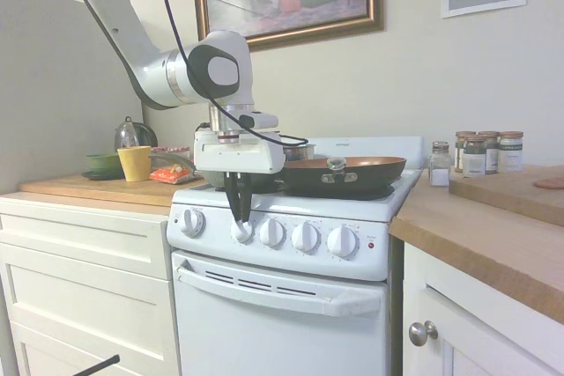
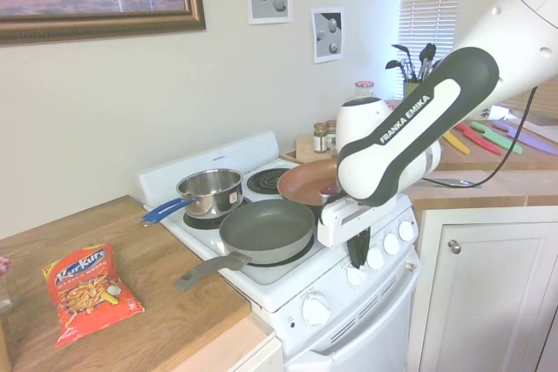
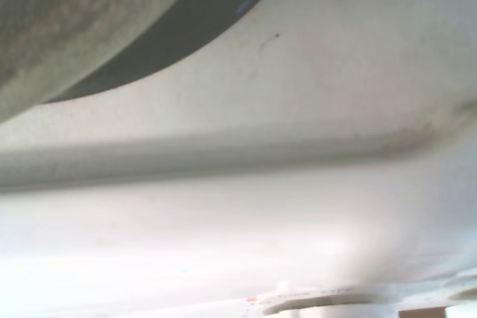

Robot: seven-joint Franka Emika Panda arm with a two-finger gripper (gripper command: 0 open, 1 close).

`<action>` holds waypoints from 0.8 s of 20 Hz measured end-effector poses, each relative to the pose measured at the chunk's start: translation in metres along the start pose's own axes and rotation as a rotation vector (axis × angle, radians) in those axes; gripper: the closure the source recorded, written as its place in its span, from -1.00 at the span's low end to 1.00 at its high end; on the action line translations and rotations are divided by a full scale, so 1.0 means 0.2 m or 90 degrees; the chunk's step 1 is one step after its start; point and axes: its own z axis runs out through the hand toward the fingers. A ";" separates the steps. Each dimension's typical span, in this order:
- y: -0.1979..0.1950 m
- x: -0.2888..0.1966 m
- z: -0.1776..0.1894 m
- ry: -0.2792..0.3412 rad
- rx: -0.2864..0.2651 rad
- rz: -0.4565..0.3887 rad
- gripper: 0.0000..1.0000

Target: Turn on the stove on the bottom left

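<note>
The white stove [image 1: 291,323] stands between wooden counters, with five round white knobs along its front panel and a small red light [image 1: 371,245] at the panel's right end. My gripper [image 1: 239,216] points straight down in front of the panel, its dark fingers drawn together on the second knob from the left [image 1: 241,232]. From the other side, the gripper [image 2: 358,260] sits over that same knob [image 2: 356,277]. The wrist view gives only a blurred white stove surface [image 3: 298,109] and a dark curved pan edge [image 3: 186,27].
A copper pan [image 1: 344,173], a grey pan [image 2: 266,228] and a steel pot [image 2: 211,191] sit on the burners just behind the arm. A chips bag [image 2: 87,289] and yellow cup [image 1: 135,163] are on the left counter, spice jars [image 1: 483,154] on the right. White drawers [image 1: 84,253] and a white cupboard door flank the stove.
</note>
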 end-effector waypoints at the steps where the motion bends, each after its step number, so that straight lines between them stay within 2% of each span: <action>1: 0.00 0.00 0.00 0.000 0.000 0.000 1.00; 16: -0.05 -0.09 0.03 0.003 0.006 0.010 1.00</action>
